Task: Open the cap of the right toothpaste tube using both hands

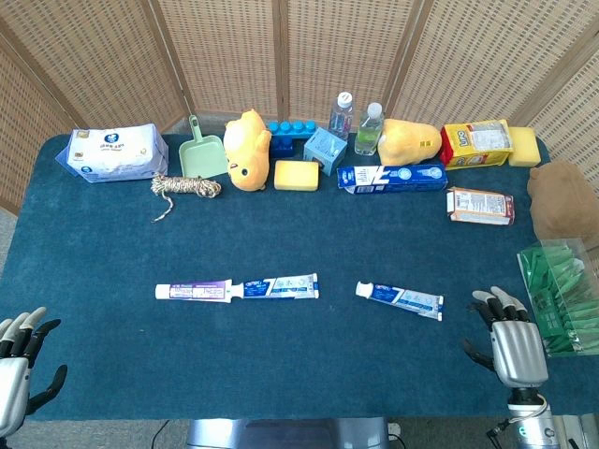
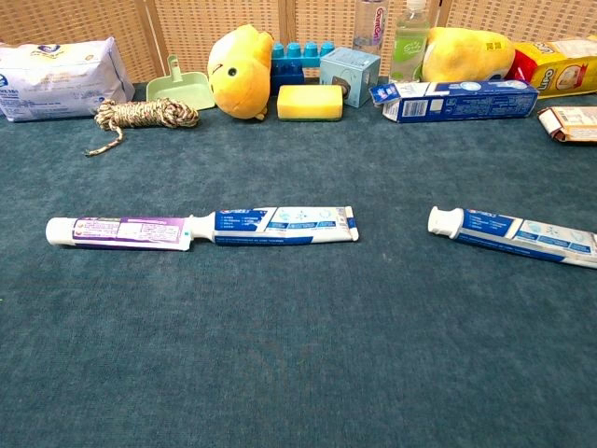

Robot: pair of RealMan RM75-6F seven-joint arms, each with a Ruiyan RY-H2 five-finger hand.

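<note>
The right toothpaste tube (image 1: pixel 401 298) (image 2: pixel 515 234) lies flat on the blue cloth, blue and white, with its white cap (image 1: pixel 364 289) (image 2: pixel 444 222) pointing left. My right hand (image 1: pixel 510 340) hovers near the table's front right corner, to the right of the tube's tail, fingers spread and holding nothing. At the front left corner my left hand (image 1: pixel 21 360) also holds nothing, fingers apart, far from the tube. Neither hand shows in the chest view.
Two more tubes lie end to end at centre left: a purple one (image 1: pixel 193 291) and a blue one (image 1: pixel 276 286). A toothpaste box (image 1: pixel 391 177), sponge (image 1: pixel 296 175), bottles, plush toys, rope (image 1: pixel 186 187) and snacks line the back. A green packet (image 1: pixel 560 295) sits by my right hand.
</note>
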